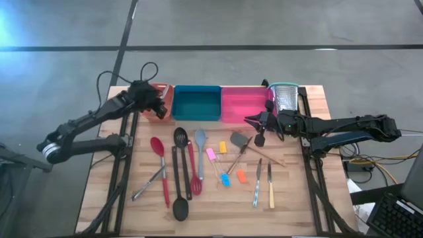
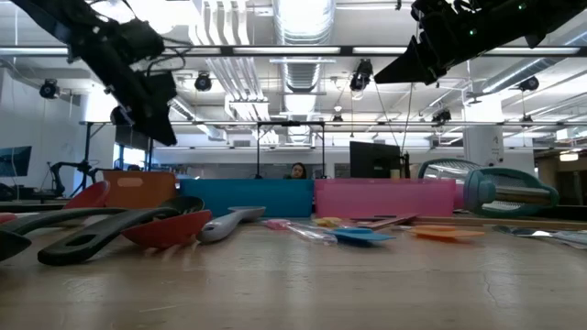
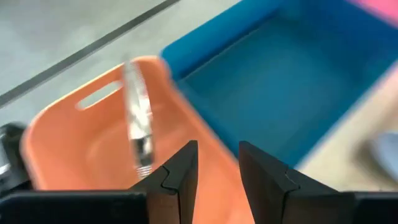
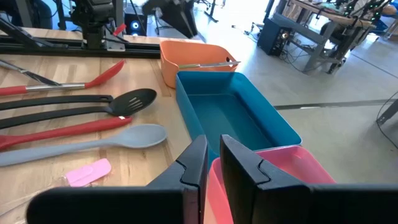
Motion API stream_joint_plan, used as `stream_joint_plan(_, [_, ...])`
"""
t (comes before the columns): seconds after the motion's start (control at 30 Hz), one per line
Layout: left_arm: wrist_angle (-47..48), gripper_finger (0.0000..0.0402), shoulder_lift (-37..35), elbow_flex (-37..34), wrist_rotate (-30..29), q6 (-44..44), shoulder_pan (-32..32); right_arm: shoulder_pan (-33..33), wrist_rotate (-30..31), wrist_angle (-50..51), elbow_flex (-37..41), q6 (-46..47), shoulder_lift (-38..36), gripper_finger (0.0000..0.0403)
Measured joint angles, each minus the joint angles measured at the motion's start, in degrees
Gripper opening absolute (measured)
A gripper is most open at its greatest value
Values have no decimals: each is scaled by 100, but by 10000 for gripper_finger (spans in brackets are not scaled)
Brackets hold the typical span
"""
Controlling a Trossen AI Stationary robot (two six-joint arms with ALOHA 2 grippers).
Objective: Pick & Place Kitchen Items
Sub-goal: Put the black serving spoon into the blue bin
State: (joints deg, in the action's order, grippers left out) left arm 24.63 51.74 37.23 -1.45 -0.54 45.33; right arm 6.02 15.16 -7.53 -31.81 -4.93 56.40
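Below left hand (image 3: 217, 177), metal utensil (image 3: 138, 124)

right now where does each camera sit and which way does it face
High view: above the table, looking straight down; both arms show, left claw over the orange tray, right claw by the pink tray.
Low view: at tabletop height, looking level across the utensils; arms hang in from above.
Left wrist view: looks down into the orange tray; own fingers show.
Right wrist view: looks across the teal tray; own fingers show.
Shared: both wrist views show the orange and teal trays.
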Motion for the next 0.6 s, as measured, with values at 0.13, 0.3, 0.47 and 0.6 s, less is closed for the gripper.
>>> stream_joint_plan(0.13, [-5,108,-416,0,185,-113,-494,0,0,-10,0,-15,0,38])
stream_joint_plan(0.3, [-5,96,-777,0,194,-318,-1317,0,-2,-9,0,-2,0,38])
stream_joint_plan(0.47, [-5,86,-926,-2,172,-532,-2173,0,-2,-11,0,-2,0,38])
stream_joint_plan(0.6, [24,80,-930,-4,-84,-719,-2818,0,-2,-13,0,-2,0,38])
